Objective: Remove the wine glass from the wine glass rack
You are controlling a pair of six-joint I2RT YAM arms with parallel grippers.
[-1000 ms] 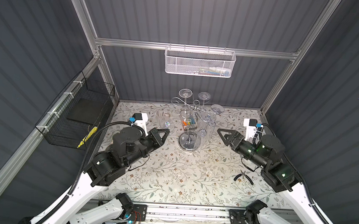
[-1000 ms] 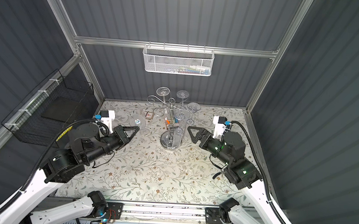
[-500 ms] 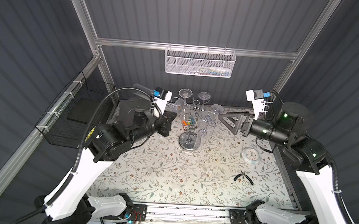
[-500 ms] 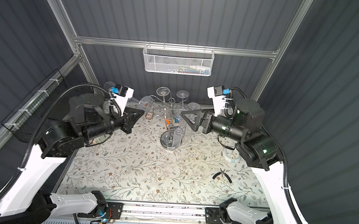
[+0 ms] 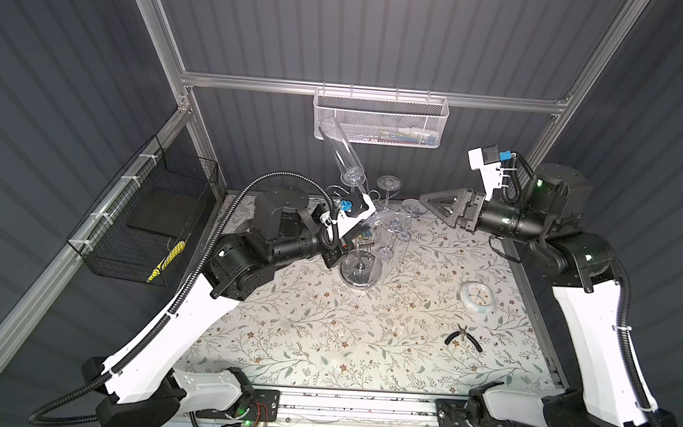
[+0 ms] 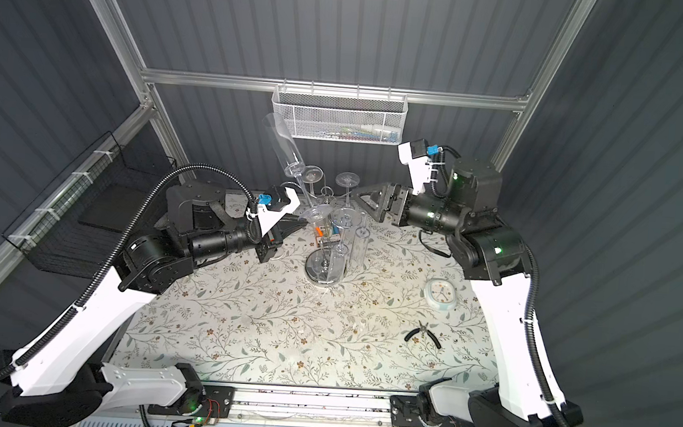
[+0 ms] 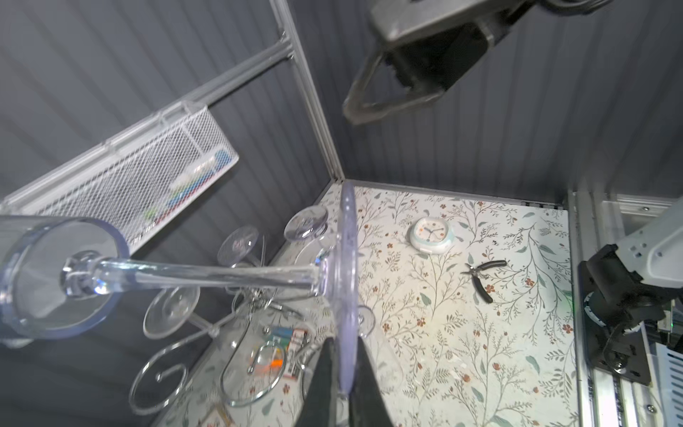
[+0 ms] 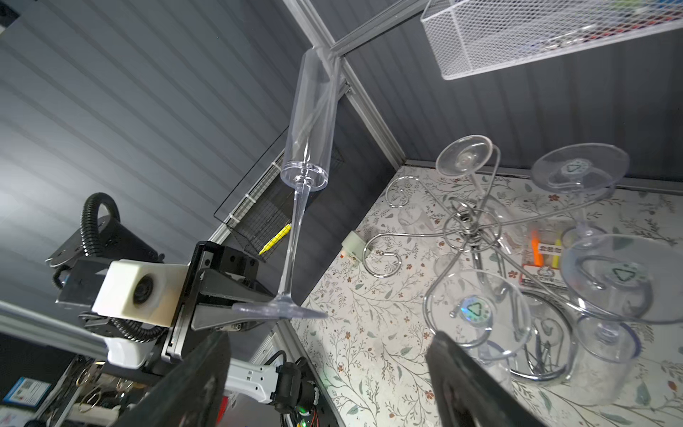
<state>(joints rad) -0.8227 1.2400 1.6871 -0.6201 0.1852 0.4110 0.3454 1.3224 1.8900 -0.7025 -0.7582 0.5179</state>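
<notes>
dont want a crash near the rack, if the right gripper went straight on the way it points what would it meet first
Probably the upturned foot of a hanging glass on the wine glass rack, just off the right gripper in a top view; height is unclear, so it might pass over.

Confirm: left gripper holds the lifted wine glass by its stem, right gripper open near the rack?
No. The left gripper pinches the wine glass by its foot, not its stem, as the right wrist view shows. The right gripper is open near the wine glass rack.
</notes>
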